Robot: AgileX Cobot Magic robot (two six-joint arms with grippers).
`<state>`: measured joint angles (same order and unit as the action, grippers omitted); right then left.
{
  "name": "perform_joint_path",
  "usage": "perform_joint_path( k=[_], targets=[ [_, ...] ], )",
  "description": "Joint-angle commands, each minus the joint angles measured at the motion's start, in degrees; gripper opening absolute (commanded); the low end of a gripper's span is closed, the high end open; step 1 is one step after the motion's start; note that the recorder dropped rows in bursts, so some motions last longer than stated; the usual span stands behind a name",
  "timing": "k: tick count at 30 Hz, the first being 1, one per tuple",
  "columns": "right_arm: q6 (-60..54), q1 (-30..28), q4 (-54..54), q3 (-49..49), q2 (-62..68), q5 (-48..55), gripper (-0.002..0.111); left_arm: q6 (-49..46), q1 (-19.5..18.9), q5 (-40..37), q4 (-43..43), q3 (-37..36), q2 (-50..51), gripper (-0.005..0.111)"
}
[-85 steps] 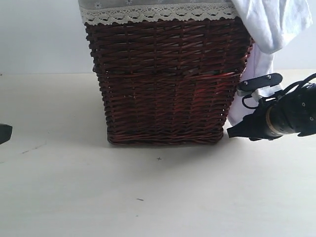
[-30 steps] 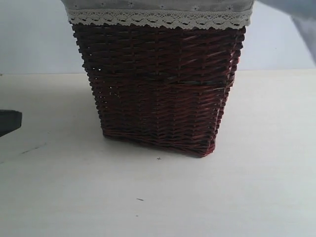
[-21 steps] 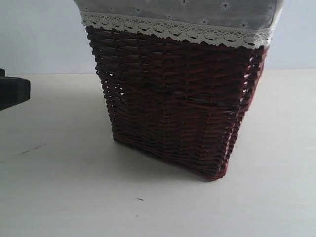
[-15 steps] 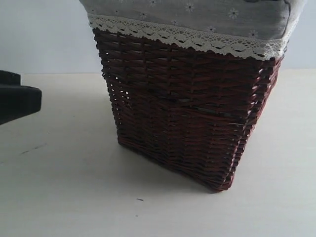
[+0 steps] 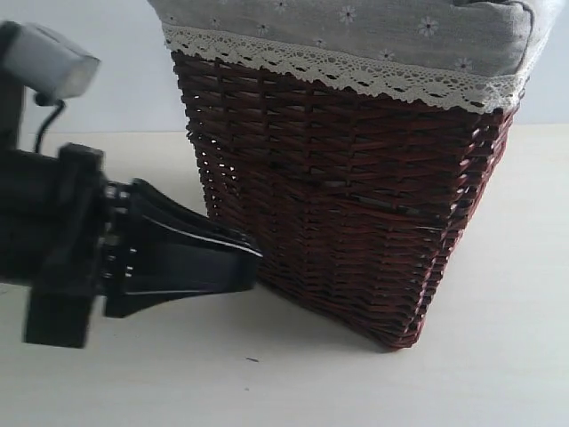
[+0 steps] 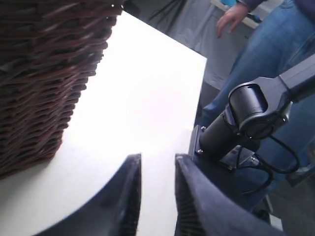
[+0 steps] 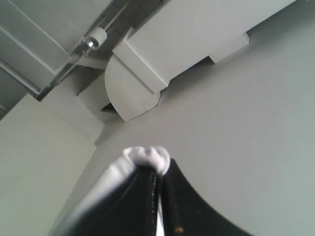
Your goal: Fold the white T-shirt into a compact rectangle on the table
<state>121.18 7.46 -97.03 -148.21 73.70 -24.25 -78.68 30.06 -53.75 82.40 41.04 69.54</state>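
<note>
- Saw a dark wicker basket (image 5: pixel 356 205) on the table (image 5: pixel 498 374), rim slanting down toward the right, with a grey lace-edged liner (image 5: pixel 373 27) folded over the top.
- Could not see into the basket, cut off at the upper edge of the exterior view.
- Found the shirt (image 7: pixel 146 155) only in the right wrist view: a small white wad pinched at the tips of the right gripper (image 7: pixel 158 169), clamped tight on it and aimed up toward a ceiling.
- Against the earliest frame, lost sight of both the shirt, then draped over the basket's right side, and the right gripper, then just beside it.
- Noted the basket standing square and level then, turned and leaning now.
- Noted the left gripper (image 5: pixel 253 260), only a dark sliver at the left edge a moment before, now filling the left of the exterior view, tips just beside the basket's lower left wall.
- Could not tell whether those tips touched the wicker.
- Saw its fingers (image 6: pixel 130 196) standing narrowly apart, with bare table in the gap, holding nothing.
- Made out a person in jeans (image 6: pixel 275 59) and a dark arm joint (image 6: pixel 246 113) past the table's edge in the left wrist view.
- Could not tell how much of the shirt hung below the right gripper, hidden behind its own fingers.
</note>
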Motion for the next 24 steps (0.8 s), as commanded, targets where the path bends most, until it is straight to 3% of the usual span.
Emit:
perform_joint_path(
  k=[1, 4, 12, 16, 24],
  targets=[
    [0.2, 0.1, 7.5, -2.2, -0.3, 1.9, 0.000, -14.5, 5.2, 0.2, 14.4, 0.8, 9.3, 0.032],
    [0.0, 0.1, 13.4, -3.8, -0.3, 2.1, 0.000, -19.9, 8.8, 0.2, 17.5, 3.6, 14.9, 0.032],
    [0.2, 0.1, 25.3, -4.9, -0.3, -6.0, 0.000, -21.3, 17.5, 6.2, 17.5, 18.4, 29.4, 0.032],
    [0.2, 0.1, 27.7, -4.9, -0.3, -8.1, 0.000, -21.1, 19.3, 12.8, 17.5, 25.2, 34.8, 0.032],
    [0.2, 0.1, 31.3, -4.7, -0.3, -19.6, 0.000, -19.8, 19.5, 31.8, 17.5, 40.5, 43.5, 0.032]
  ],
)
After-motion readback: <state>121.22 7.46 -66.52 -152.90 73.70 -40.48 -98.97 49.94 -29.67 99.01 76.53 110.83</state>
